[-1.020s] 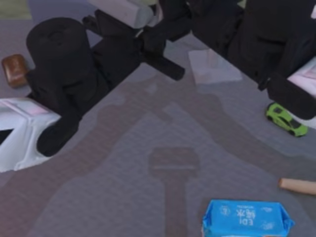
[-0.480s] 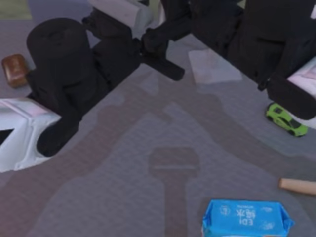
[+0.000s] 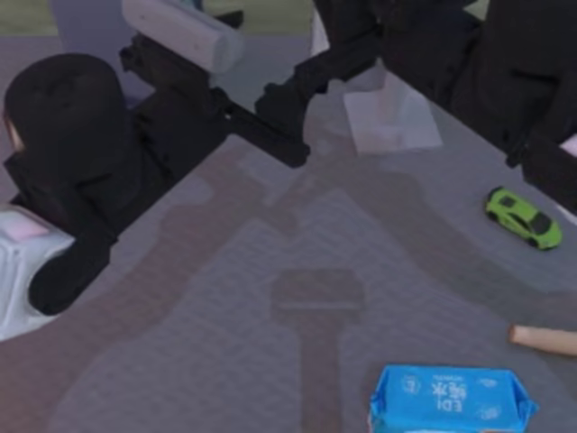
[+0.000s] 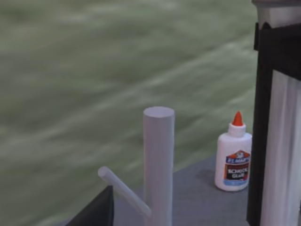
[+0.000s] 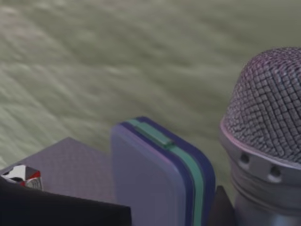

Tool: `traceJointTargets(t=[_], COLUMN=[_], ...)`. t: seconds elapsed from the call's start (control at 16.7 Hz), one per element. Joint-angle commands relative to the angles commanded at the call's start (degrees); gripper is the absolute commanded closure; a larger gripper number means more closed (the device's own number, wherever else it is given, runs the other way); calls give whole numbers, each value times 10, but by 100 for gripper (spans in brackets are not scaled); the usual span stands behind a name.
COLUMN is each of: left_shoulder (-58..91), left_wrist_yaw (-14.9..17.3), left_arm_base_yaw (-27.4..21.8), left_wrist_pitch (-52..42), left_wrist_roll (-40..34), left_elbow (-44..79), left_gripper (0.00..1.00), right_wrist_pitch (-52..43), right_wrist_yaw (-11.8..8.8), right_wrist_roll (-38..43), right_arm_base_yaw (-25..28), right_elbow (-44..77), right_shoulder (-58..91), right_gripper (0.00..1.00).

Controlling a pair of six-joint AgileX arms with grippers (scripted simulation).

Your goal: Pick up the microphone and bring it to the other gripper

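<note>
The microphone's silver mesh head (image 5: 268,117) fills the edge of the right wrist view, very close to the camera. In the top view only its light grey handle shows, slanting across the far left of the table. My right gripper (image 3: 290,88) reaches in from the upper right and is shut on the microphone, just above the handle. My left gripper (image 3: 206,110) sits by the handle, at the tip of the bulky black left arm with its white link (image 3: 180,32). Whether it touches the handle is hidden.
A pale square base with an upright grey pole (image 3: 392,122) (image 4: 158,165) stands behind the grippers, with a glue bottle (image 4: 233,157) near it. A green toy car (image 3: 523,216), a tan stick (image 3: 545,339) and a blue packet (image 3: 451,401) lie right and front. A blue-edged case (image 5: 160,179) stands at the back.
My left arm has swung left and slightly toward the front. The microphone handle has shifted left and slightly toward the front. My right arm has drawn toward the upper right, uncovering the toy car.
</note>
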Motion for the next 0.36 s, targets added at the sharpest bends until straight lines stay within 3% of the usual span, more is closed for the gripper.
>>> traceJointTargets(t=[0.18, 0.36], left_shoulder=[-71, -102], left_wrist_yaw=[7, 11], left_arm_base_yaw=[13, 19], left_wrist_pitch=[-13, -18], left_wrist_roll=[0, 0], left_elbow=[-55, -84], left_gripper=[0, 0], right_wrist_pitch=[-1, -1], right_wrist_yaw=[-29, -43], right_wrist_roll=[-1, -1], right_arm_base_yaw=[-25, -39], right_elbow=[-24, -37], right_shoulder=[-28, -42], right_gripper=[100, 100])
